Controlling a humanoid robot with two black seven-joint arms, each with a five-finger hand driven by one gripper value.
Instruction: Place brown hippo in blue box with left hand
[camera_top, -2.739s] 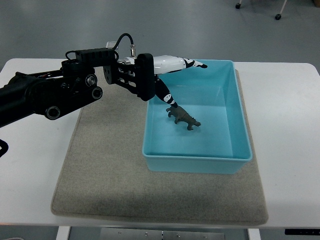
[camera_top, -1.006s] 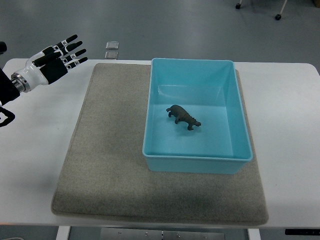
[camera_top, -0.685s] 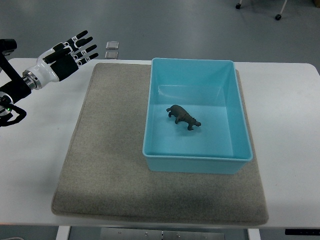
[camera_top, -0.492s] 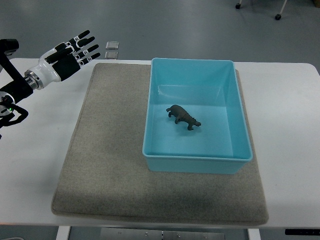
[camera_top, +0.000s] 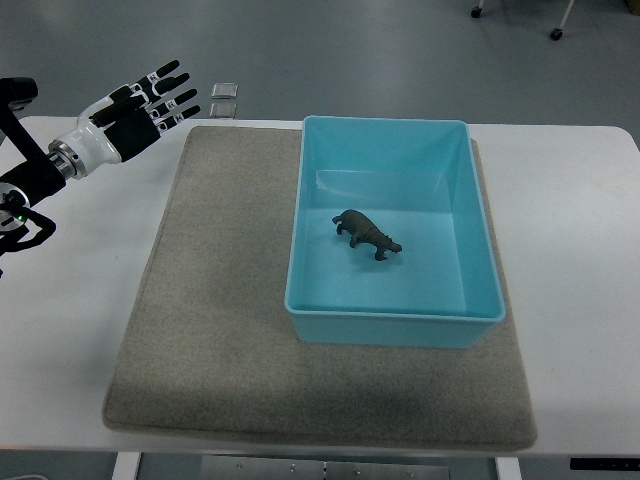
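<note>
The brown hippo (camera_top: 367, 234) stands upright on the floor of the blue box (camera_top: 480, 240), near its middle. My left hand (camera_top: 140, 108) is at the far left over the table's back corner, well away from the box. Its fingers are spread and it holds nothing. The right arm does not show.
The box sits on a grey felt mat (camera_top: 210, 320) that covers most of the white table (camera_top: 580, 260). Two small clear squares (camera_top: 224, 98) lie on the floor beyond the table's back edge.
My left hand has let go of the hippo in the box and pulled back to the far left. Over the last half second it has not moved.
</note>
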